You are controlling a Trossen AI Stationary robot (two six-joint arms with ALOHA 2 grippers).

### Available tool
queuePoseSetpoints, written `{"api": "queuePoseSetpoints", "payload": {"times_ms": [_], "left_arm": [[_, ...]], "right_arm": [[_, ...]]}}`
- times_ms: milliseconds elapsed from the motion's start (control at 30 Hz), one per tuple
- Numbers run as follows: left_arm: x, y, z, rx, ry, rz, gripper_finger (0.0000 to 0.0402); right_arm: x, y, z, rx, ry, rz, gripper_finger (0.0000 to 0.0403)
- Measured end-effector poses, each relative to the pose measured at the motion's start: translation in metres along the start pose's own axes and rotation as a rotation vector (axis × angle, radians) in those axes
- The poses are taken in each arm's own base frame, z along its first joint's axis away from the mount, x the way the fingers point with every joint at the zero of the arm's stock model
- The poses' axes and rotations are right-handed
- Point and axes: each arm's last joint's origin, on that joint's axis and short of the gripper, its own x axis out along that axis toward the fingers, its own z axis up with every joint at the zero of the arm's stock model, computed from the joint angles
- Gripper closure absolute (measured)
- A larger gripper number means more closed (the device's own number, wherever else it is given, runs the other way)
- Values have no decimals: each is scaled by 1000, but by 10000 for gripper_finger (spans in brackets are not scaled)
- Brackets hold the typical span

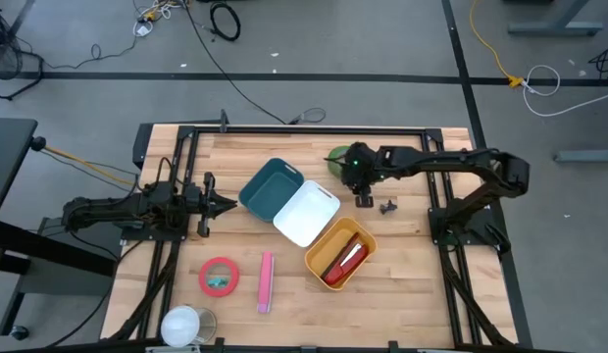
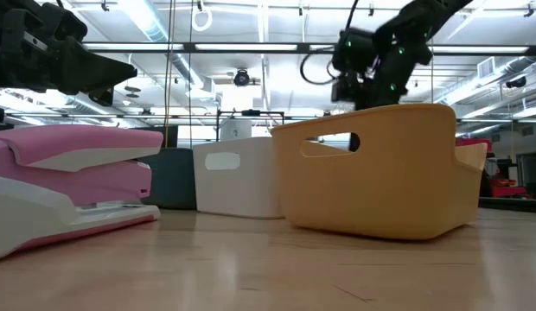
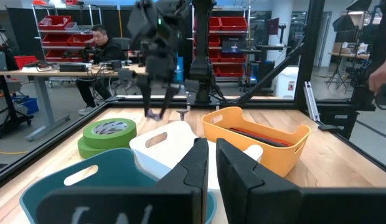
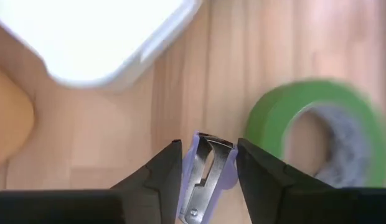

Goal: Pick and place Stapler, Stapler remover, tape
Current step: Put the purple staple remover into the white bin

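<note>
One staple remover [image 4: 204, 180] sits between the jaws of the right gripper [image 4: 207, 171], which pinch it above the counter [image 1: 402, 284], just beside the green tape roll [image 4: 317, 134] and the white bin [image 1: 306, 212]. The right arm stretches across from its base, wrist bent down. The left gripper [image 1: 226, 205] waits level near the teal bin [image 1: 270, 186], jaws pressed together. A red stapler [image 1: 345, 261] lies in the yellow bin [image 1: 324, 257]; a pink stapler [image 1: 266, 281] and red tape roll [image 1: 219, 276] lie nearer the front edge. Beyond are shelves and a seated person [image 3: 98, 50].
</note>
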Motion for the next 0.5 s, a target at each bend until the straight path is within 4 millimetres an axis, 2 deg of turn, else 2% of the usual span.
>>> {"api": "queuePoseSetpoints", "payload": {"times_ms": [267, 500], "left_arm": [[0, 0, 0, 0, 0, 0, 365], [0, 0, 0, 0, 0, 0, 365]], "right_arm": [[-30, 0, 32, -37, -138, -38, 257], [-45, 6, 52, -74, -218, -45, 257]]}}
